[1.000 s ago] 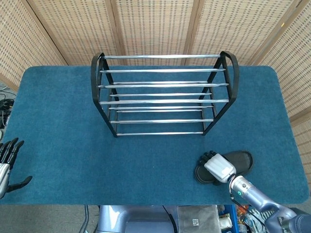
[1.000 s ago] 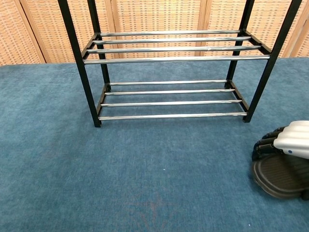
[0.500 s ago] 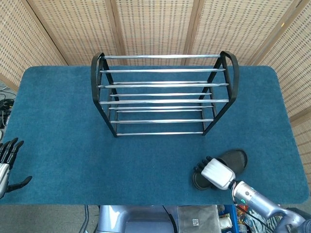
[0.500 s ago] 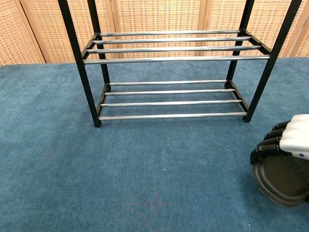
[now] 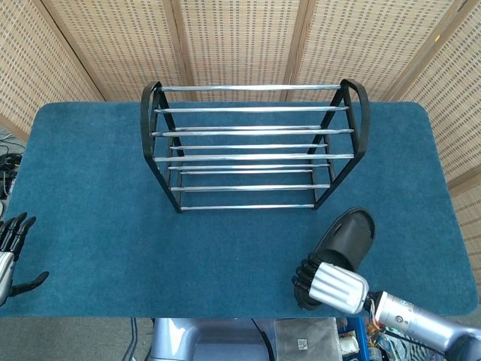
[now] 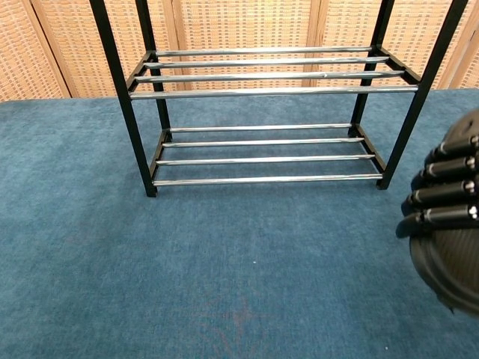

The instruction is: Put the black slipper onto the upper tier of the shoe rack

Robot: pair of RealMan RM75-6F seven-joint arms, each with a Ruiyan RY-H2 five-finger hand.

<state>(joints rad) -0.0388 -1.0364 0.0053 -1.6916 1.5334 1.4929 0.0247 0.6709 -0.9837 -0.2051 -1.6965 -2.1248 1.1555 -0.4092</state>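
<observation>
- The right hand [image 5: 328, 283] grips the black slipper [image 5: 344, 239], now raised off the tabletop [image 5: 90, 188] and turned more upright than a second ago.
- It is in front of the shoe rack [image 5: 252, 143], right of centre.
- The left hand [image 5: 11, 252] is unchanged, fingers spread.

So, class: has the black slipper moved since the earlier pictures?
Yes. Gripped by the right hand, the black slipper has swung its free end up toward the shoe rack, and it looks lifted off the table.

A blue carpeted tabletop [image 5: 90, 188] carries a three-tier rack [image 5: 252, 147] of black frame and chrome bars, standing toward its back.
</observation>
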